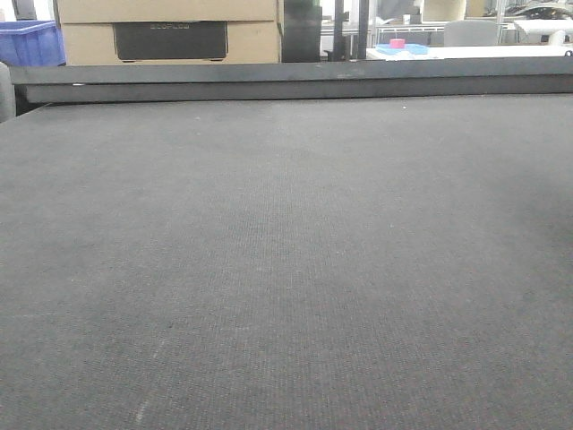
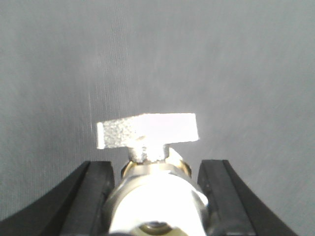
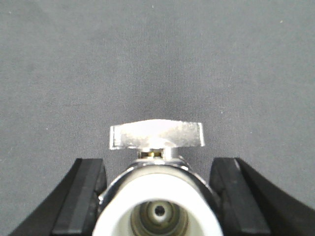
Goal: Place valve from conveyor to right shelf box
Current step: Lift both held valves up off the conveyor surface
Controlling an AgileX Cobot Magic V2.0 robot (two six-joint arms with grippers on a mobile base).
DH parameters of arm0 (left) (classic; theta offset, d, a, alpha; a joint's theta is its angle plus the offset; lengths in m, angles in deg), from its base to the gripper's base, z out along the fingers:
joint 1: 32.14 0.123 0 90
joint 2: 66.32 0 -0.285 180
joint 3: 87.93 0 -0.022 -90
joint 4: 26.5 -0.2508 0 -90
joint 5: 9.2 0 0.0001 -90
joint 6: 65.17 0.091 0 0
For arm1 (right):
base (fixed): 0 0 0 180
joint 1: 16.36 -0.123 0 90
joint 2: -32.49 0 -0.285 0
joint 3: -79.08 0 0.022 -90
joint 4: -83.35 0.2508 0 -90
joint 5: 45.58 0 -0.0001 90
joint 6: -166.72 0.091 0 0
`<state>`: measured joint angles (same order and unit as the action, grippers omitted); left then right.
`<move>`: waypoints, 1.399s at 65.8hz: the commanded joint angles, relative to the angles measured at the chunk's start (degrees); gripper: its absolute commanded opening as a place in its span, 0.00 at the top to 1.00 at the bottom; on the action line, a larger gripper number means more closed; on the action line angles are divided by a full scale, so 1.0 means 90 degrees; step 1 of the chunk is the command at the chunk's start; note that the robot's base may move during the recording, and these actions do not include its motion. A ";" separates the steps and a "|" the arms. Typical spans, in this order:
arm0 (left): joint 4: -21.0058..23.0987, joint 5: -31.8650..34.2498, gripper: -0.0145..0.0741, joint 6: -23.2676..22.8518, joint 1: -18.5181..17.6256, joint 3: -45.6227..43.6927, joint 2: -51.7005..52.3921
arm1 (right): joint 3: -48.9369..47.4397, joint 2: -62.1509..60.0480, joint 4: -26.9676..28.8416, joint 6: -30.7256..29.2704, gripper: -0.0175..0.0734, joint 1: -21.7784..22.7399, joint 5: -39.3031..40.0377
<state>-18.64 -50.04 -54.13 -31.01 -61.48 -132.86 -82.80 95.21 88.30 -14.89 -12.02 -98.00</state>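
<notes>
The conveyor (image 1: 286, 269) is a wide dark grey woven belt with a black raised rail (image 1: 286, 76) at its far edge. No valve or gripper shows in the front view. In the left wrist view my left gripper (image 2: 156, 172) is shut on a metal valve (image 2: 147, 130) with a flat silver handle and a white end cap, over the belt (image 2: 246, 73). In the right wrist view my right gripper (image 3: 157, 169) is shut on a similar valve (image 3: 156, 133), its black fingers (image 3: 83, 196) against the body, over the belt (image 3: 157, 59).
Beyond the rail stand cardboard boxes (image 1: 170, 31), a blue crate (image 1: 31, 43) at the far left, and a table with a pink and blue object (image 1: 398, 45) at the back right. No shelf box shows in any view.
</notes>
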 commanded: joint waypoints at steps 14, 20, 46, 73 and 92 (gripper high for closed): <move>0.0252 0.0913 0.96 0.0048 -0.0023 0.1077 0.2087 | 0.1067 -0.0889 -0.0059 -0.0050 0.99 -0.0008 0.0995; 0.0252 0.0943 0.96 0.0048 -0.0023 0.1257 0.2650 | 0.1402 -0.1150 -0.0059 -0.0050 0.99 -0.0008 0.1198; 0.0252 0.1488 0.96 -0.0289 -0.0023 0.1769 0.3529 | 0.1949 -0.1683 -0.0059 -0.0050 0.99 -0.0008 0.1737; 0.0239 0.1475 0.96 -0.0287 -0.0023 0.1769 0.3516 | 0.1949 -0.1683 -0.0059 -0.0050 0.99 -0.0008 0.1737; 0.0239 0.1475 0.96 -0.0287 -0.0023 0.1769 0.3516 | 0.1949 -0.1683 -0.0059 -0.0050 0.99 -0.0008 0.1737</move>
<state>-17.12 -39.84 -56.30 -31.01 -45.38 -101.71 -64.78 80.69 88.30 -15.11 -12.02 -86.42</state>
